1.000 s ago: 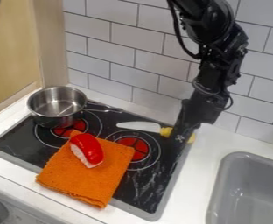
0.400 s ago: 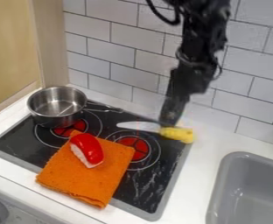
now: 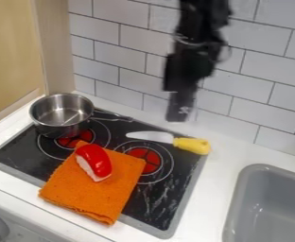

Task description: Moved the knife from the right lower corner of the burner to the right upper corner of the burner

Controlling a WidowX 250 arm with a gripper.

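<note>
Yellow-handled knife (image 3: pixel 191 145) with a pale blade lies across the upper right corner of the flat black stovetop (image 3: pixel 186 163). Above it, apart, hangs the black tool (image 3: pixel 177 115); clenched or released, I can't tell.

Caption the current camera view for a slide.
Yellow-handled knife at the stovetop's upper right, the black gripper above, pot and orange cloth to the left.

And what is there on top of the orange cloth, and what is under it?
On the orange cloth lies a red and white toy piece. The cloth lies on the black stove top; what it covers there cannot be seen.
</note>
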